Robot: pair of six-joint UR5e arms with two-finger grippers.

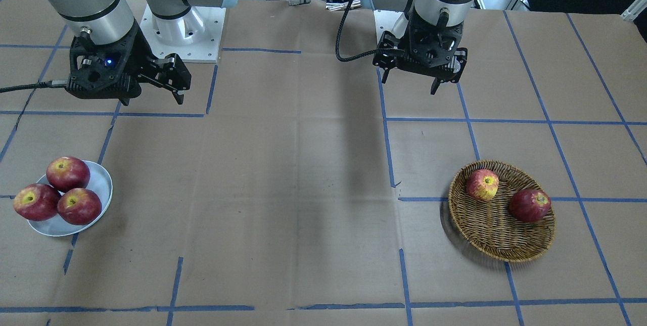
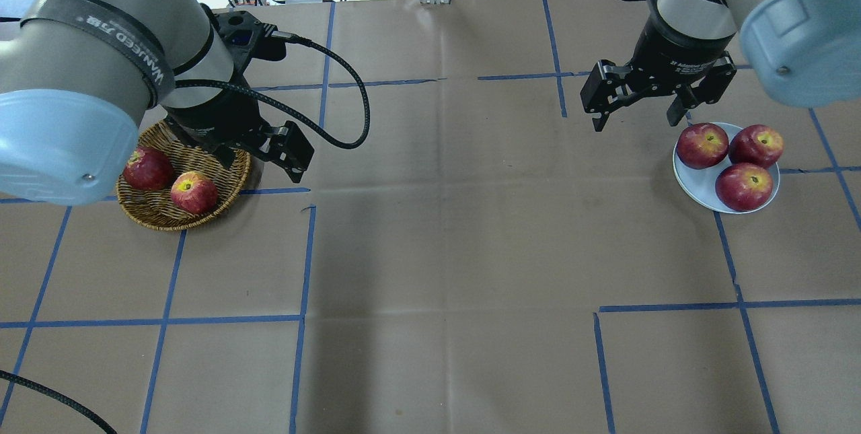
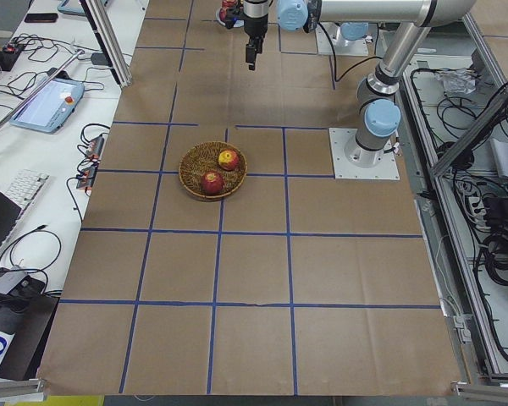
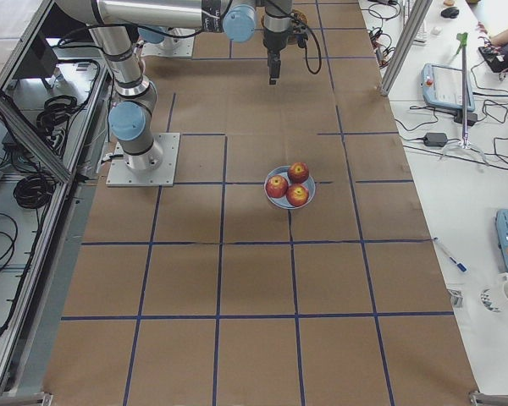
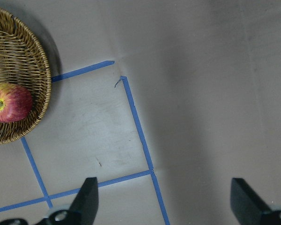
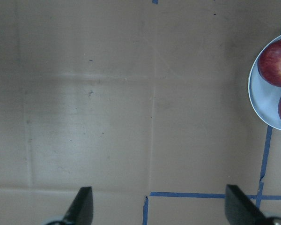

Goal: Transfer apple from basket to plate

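Left pincer point(image 1: 409, 86) hangs released, jaws wide apart, over bare tabletop point(image 1: 303, 164) at the upper middle of the front-facing view. The apple point(image 1: 482, 185) lies in the basket point(image 1: 505, 257) at lower right, near a dark red apple point(image 1: 529, 205) but apart from it. Right pincer point(image 2: 634, 123), likewise spread and holding nothing, hovers at the overhead view's upper right, just beside the plate point(image 2: 699, 182) bearing three red apples point(image 2: 743, 186).

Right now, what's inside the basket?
Two apples sit inside the basket: the apple with yellow patches and a dark red apple, apart from each other. Nothing else shows on the weave. The spots beneath the apples are covered, so I can't see those.
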